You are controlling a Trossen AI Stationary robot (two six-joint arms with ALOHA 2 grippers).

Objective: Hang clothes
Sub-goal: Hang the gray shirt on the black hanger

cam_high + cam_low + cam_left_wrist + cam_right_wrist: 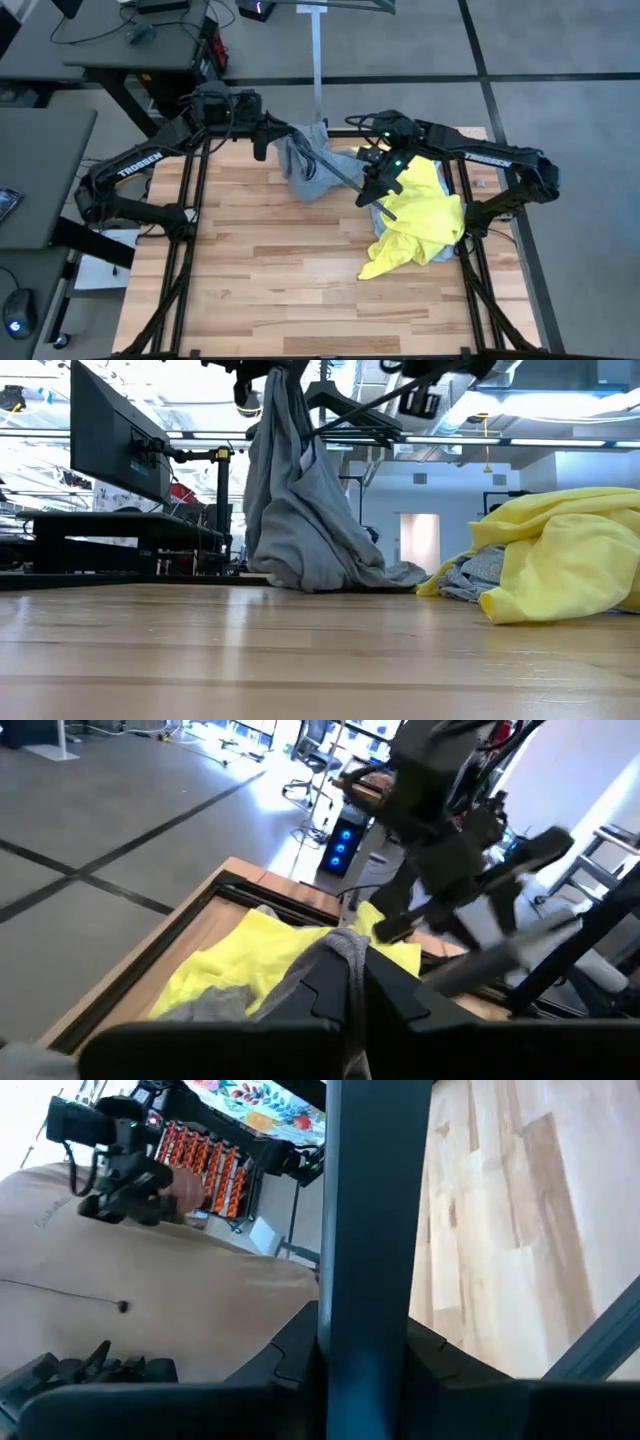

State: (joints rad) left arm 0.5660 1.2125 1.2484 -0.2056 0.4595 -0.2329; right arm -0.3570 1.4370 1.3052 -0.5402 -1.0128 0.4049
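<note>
A grey T-shirt [303, 165] hangs from my left gripper [275, 132], which is shut on it above the table's far middle. The shirt's lower end [300, 572] lies bunched on the wood. My right gripper [378, 185] is shut on a thin black hanger [340, 170] just right of the grey shirt, and the hanger's end reaches toward that shirt. A neon-yellow T-shirt [420, 225] lies crumpled at the right, on top of a pale blue-grey cloth [470, 572]. My left gripper pinches a bunched fold at the grey T-shirt's top [345, 942] between its two fingers, coming nearly level from the table's left. How many layers, I cannot tell. The shirt hangs slack below the fingers with its lower end on the table. My right gripper holds a straight bar of the hanger [365, 1230] between its two fingers, coming from the table's right and slanting a little downward. The hanger [350, 415] is lifted well clear of the table.
Black frame rails [195, 200] run along the table's left and right sides. A metal pole [318, 60] stands beyond the far edge. Desks with monitors [110, 450] stand off to the left. The wooden tabletop [300, 290] stretches toward the near edge.
</note>
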